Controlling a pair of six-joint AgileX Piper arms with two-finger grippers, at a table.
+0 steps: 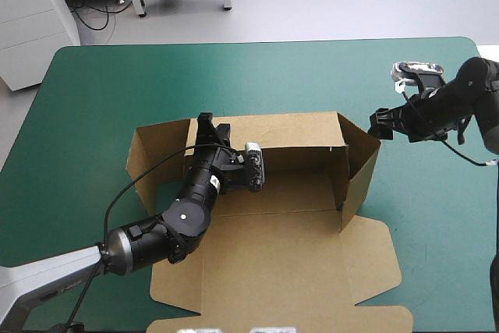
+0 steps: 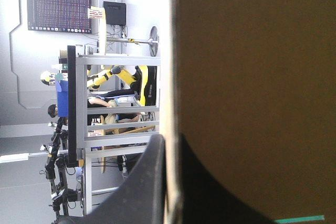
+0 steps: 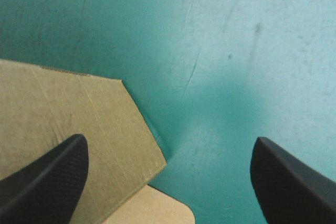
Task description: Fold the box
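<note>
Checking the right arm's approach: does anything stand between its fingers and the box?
Nothing visible does: the right gripper is open above the teal-green cover, the box's corner right by one finger.

High view looks down over the table (image 1: 93,99) — 2 wrist views press close to its box (image 1: 296,132).

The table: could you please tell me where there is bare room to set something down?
Bare table runs as a wide strip between the box and the far edge, and along the left edge. Crowded: the middle, where the left gripper pinches the top panel, and the right wall, beside the open right gripper.
</note>
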